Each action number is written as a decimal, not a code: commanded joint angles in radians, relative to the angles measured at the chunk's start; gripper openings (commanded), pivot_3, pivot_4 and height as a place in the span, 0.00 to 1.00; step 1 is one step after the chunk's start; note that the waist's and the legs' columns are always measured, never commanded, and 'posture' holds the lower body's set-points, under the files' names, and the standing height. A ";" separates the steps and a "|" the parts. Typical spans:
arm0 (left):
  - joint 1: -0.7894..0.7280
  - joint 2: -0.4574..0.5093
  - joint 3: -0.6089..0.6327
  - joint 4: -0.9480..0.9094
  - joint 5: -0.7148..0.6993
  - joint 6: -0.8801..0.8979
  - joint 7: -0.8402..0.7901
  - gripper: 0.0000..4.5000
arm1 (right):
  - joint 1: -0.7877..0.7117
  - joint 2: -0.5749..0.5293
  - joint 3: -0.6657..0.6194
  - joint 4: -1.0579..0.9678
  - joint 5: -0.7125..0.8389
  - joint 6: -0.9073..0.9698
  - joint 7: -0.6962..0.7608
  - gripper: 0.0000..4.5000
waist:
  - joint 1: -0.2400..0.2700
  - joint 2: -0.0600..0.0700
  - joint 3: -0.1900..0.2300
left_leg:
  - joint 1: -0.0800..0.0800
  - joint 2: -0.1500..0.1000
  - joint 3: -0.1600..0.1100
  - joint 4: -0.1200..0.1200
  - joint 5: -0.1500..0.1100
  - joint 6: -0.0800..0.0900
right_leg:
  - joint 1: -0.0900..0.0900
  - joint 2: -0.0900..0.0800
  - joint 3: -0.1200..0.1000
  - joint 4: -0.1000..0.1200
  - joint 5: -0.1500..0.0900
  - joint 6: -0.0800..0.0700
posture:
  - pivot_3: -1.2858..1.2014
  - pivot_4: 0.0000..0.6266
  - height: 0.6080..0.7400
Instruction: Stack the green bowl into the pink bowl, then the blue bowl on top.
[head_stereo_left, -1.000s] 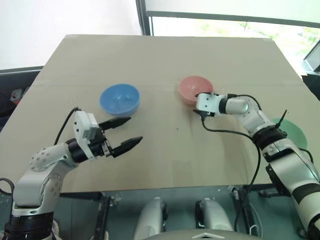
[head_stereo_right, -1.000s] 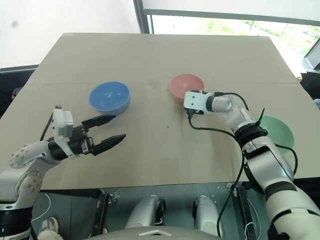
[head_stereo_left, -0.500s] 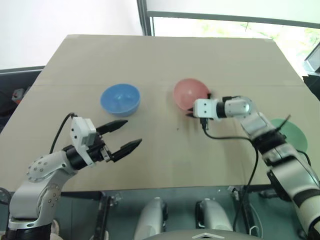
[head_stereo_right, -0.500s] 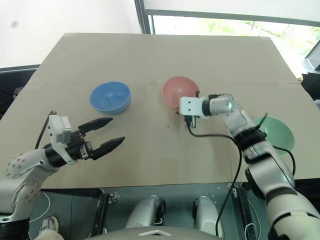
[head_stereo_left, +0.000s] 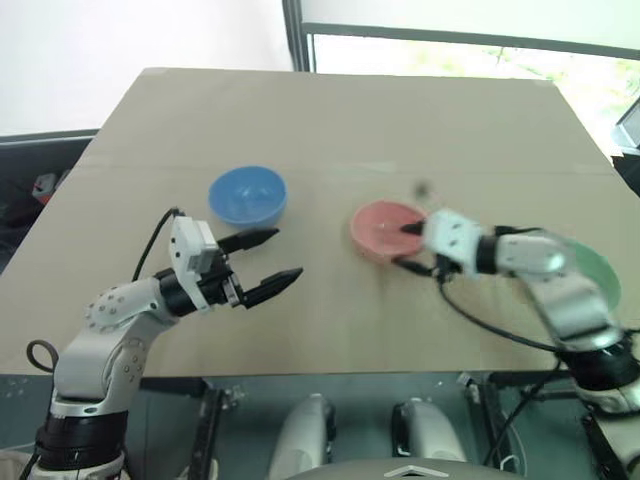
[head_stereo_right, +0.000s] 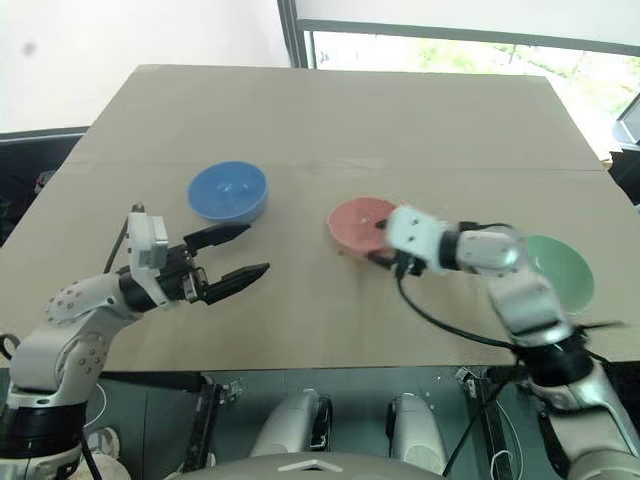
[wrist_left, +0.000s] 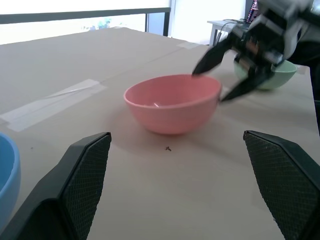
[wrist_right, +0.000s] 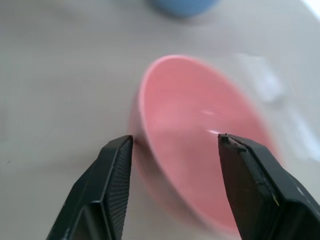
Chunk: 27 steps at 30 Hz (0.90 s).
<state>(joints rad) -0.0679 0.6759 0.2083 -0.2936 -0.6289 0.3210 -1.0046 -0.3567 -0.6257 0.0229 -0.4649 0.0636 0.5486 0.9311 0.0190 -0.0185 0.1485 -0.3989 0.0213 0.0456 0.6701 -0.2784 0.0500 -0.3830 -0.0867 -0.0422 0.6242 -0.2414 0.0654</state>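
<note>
On the tan surface (head_stereo_left: 330, 120) the pink bowl (head_stereo_left: 385, 228) sits mid-way, blue bowl (head_stereo_left: 247, 194) left, green bowl (head_stereo_right: 560, 268) far right. Stacking seems not begun; next the green bowl needs fetching. Right gripper (wrist_left: 227, 71) stands parted astride the pink rim, gripping nothing; left gripper (head_stereo_left: 268, 262) hangs spread wide, empty.

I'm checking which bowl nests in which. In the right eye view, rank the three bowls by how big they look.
1. green bowl, though the right arm hides part of it
2. blue bowl and pink bowl: alike, and they lie at different depths, so I won't rank them.
</note>
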 joint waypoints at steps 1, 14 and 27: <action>-0.024 -0.010 -0.018 0.012 0.007 -0.033 -0.027 1.00 | 0.129 -0.027 -0.239 -0.181 -0.011 0.170 -0.132 0.65 | 0.002 0.000 0.000 | 0.000 0.000 0.000 0.000 0.000 0.000 | 0.000 0.000 0.000 -0.001 0.000 0.000 | 0.52 0.24 1.00; -0.146 -0.033 -0.091 0.140 0.052 -0.078 -0.113 1.00 | 0.529 0.036 -0.326 -0.264 -0.117 0.324 -0.370 0.65 | -0.013 0.000 -0.002 | 0.008 0.001 0.004 0.000 0.001 -0.001 | 0.003 0.002 0.005 0.001 0.000 0.000 | 0.52 0.24 1.00; -0.107 -0.039 -0.060 0.106 0.062 -0.065 -0.043 1.00 | 0.390 -0.004 -0.250 -0.215 -0.041 0.197 -0.341 0.02 | -0.006 0.000 -0.001 | 0.004 0.000 0.003 0.000 0.000 0.000 | 0.001 0.001 0.004 -0.002 0.000 0.000 | 0.52 0.24 1.00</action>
<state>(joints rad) -0.1785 0.6389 0.1157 -0.1462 -0.5711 0.2579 -1.0824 0.0914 -0.6184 -0.2387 -0.6305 -0.0187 0.8136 0.5663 0.0128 -0.0185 0.1473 -0.3946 0.0218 0.0483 0.6705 -0.2781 0.0497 -0.3820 -0.0851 -0.0382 0.6228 -0.2419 0.0657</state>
